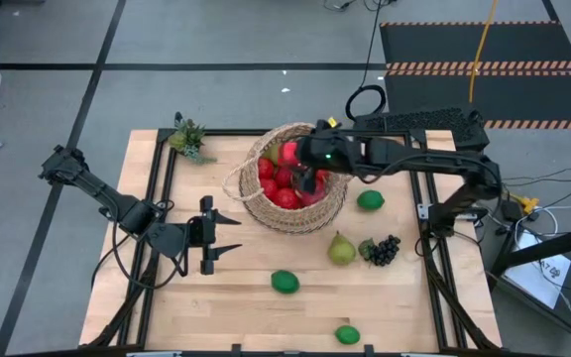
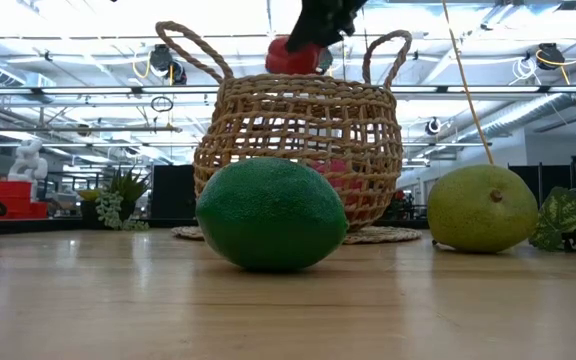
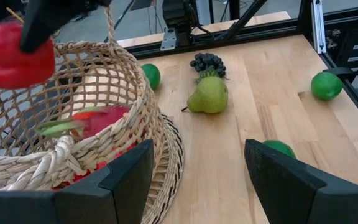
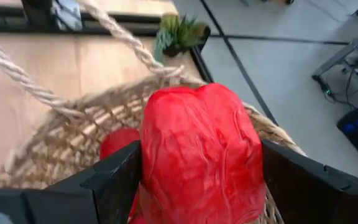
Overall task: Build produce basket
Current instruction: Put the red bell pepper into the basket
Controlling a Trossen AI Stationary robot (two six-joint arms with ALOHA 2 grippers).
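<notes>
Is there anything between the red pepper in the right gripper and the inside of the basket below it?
Nothing visible blocks it. The right gripper holds the red pepper directly over the open mouth of the basket. Below are only the red fruits already inside. The rope handles stand off to the sides.

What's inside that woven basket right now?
Several red fruits fill the basket, with something pink and green among them. The right pincer holds a red pepper above it, covering whatever lies beneath.
</notes>
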